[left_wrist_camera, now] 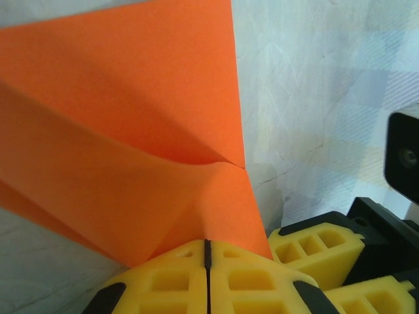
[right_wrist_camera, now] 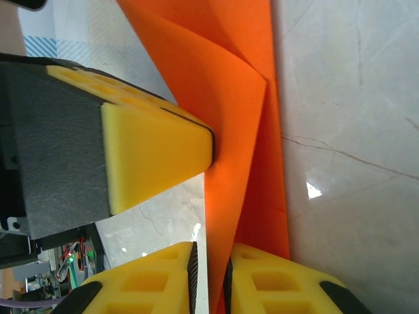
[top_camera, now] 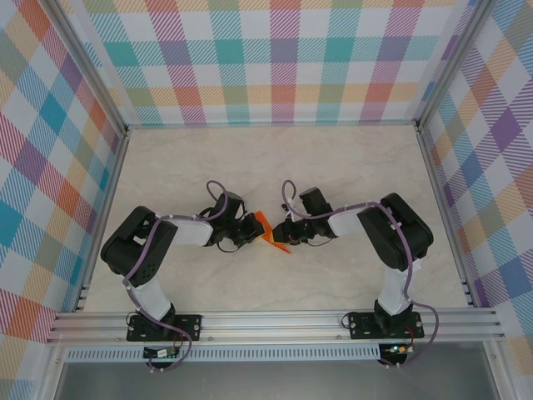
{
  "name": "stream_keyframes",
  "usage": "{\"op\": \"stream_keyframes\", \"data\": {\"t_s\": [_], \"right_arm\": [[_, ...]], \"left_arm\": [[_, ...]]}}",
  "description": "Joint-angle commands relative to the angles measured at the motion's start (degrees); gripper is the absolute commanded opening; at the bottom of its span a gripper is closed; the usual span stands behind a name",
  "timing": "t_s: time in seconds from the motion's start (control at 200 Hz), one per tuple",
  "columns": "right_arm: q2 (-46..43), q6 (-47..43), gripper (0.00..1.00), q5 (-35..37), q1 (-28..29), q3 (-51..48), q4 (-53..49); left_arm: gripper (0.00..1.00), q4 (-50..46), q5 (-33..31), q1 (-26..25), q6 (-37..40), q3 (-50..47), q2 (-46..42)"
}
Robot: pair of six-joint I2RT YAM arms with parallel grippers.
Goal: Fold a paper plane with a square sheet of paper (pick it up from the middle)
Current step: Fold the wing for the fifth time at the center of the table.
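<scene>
Two grippers meet at the middle of the table (top_camera: 350,167), with the orange sheet of paper (left_wrist_camera: 124,131) held between them, already creased. Left gripper (left_wrist_camera: 207,252) — jaws pressed together, pinching the sheet near a crease, probably to anchor it. Right gripper (right_wrist_camera: 209,265) — jaws slightly parted, the sheet running loose through the gap, apparently so it can take a new hold.

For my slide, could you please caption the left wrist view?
Left tool shut on the creased orange paper, pale table behind.
</scene>
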Motion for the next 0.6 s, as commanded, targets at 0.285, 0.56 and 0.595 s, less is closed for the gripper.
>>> {"op": "stream_keyframes", "data": {"t_s": [0.285, 0.56, 0.595], "right_arm": [[-0.9, -5.7, 0.22, 3.1, -0.2, 1.2, -6.5], [-0.2, -5.4, 0.21, 3.8, -0.2, 0.9, -6.5], [-0.1, -5.3, 0.2, 3.9, -0.2, 0.9, -6.8]], "left_arm": [[0.06, -1.6, -0.4, -1.0, 2.1, 2.3, 1.0], [0.06, -2.0, -0.7, -1.0, 3.3, 2.8, 1.9], [0.06, -1.8, -0.5, -1.0, 3.2, 2.9, 2.2]]}}
